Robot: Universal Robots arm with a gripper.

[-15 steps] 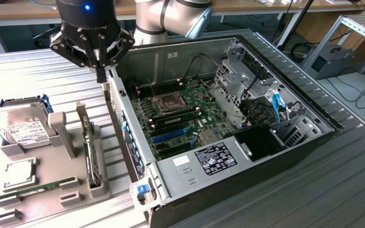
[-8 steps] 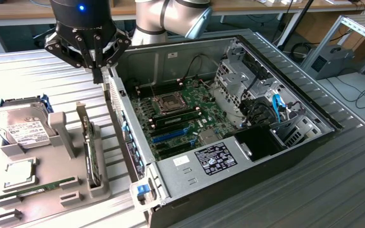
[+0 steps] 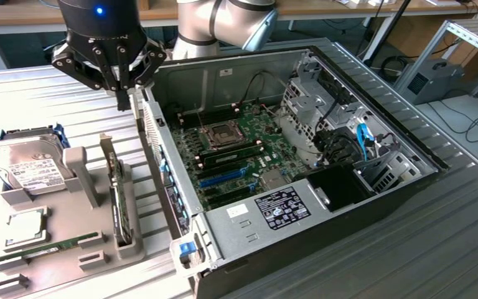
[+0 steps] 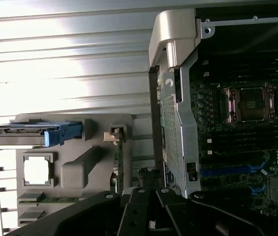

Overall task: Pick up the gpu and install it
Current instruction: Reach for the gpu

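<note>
The gpu (image 3: 119,200) stands on its long edge in a slot of the grey holder (image 3: 73,180), its silver bracket (image 3: 106,156) at the far end. The wrist view looks down on the card's thin edge (image 4: 120,164). My gripper (image 3: 122,94) hangs high above the slatted table, between the holder and the open computer case (image 3: 363,187). Its fingers are shut together with nothing between them. It is well above and just to the right of the gpu, touching nothing. The black linkages of the gripper (image 4: 146,209) sit over the near end of the card.
The case lies on its side with the motherboard (image 3: 231,149) and blue slots (image 3: 222,177) exposed. Its metal rear wall (image 3: 160,162) rises right beside the holder. The holder also carries a hard drive (image 3: 27,167) in a blue caddy, a processor (image 3: 27,227) and a green memory stick (image 3: 48,249).
</note>
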